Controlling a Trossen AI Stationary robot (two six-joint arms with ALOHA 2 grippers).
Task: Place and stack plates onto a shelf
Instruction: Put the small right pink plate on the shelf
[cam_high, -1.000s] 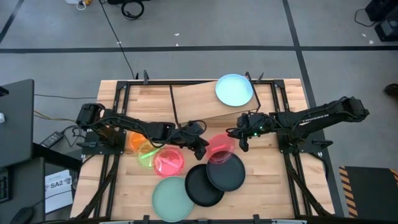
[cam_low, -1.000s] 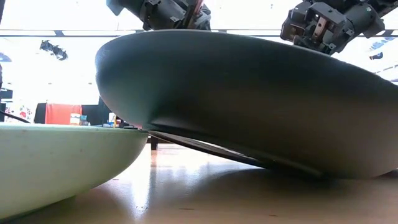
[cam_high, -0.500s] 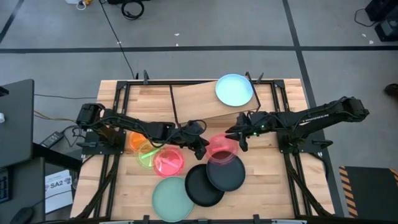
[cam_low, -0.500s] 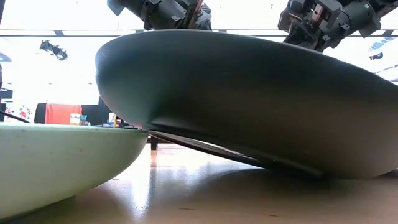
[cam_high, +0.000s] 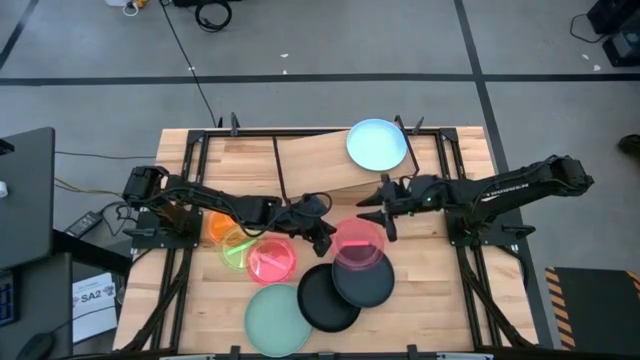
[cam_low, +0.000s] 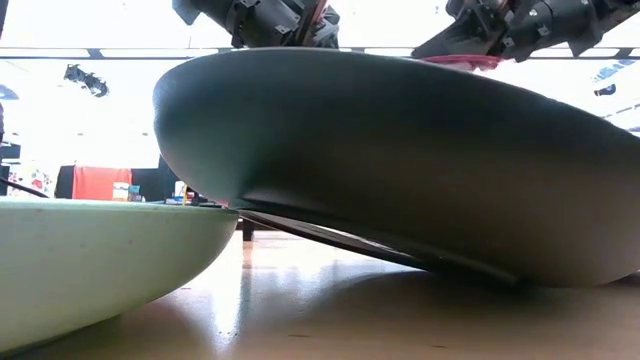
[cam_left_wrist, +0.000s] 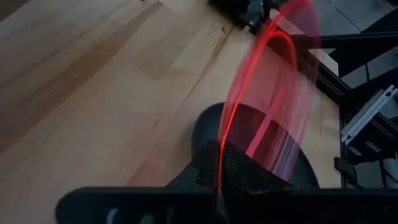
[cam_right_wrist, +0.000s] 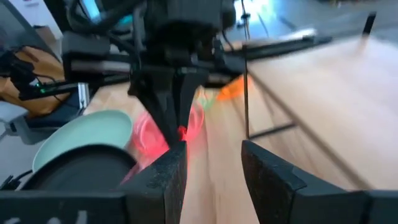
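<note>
The translucent pink plate (cam_high: 358, 241) sits mid-table, above the far rim of a black plate (cam_high: 364, 281). My left gripper (cam_high: 325, 238) is shut on its left rim. My right gripper (cam_high: 384, 216) stands open at the plate's far-right rim, fingers apart (cam_right_wrist: 211, 168). A light-blue plate (cam_high: 377, 145) lies on the slanted wooden shelf (cam_high: 315, 162). On the tabletop lie the orange (cam_high: 213, 226), neon-green (cam_high: 236, 247), red (cam_high: 271, 259), mint-green (cam_high: 278, 318) and a second black plate (cam_high: 322, 298), which lies under the first black plate's left edge. My left gripper pinches the pink plate's rim (cam_left_wrist: 222, 163) between its two shut fingers, coming from the table's left. The plate reaches away from the fingers over the black plate (cam_left_wrist: 205, 124); whether it rests on it I cannot tell. My right gripper: I cannot tell whether a finger (cam_right_wrist: 176, 163) touches the plate's rim.
Black metal frame rails (cam_high: 455, 200) run along both sides of the tabletop. The shelf's thin legs (cam_high: 280, 180) stand just far of the plates. In the low view the black plate (cam_low: 400, 160) and the mint-green plate (cam_low: 90, 260) fill the foreground.
My right gripper has opened, turned and drawn a little toward the far edge, letting go of the pink plate. The plate, tipped before, now lies flatter over the black plate. My left arm has kept its place.
</note>
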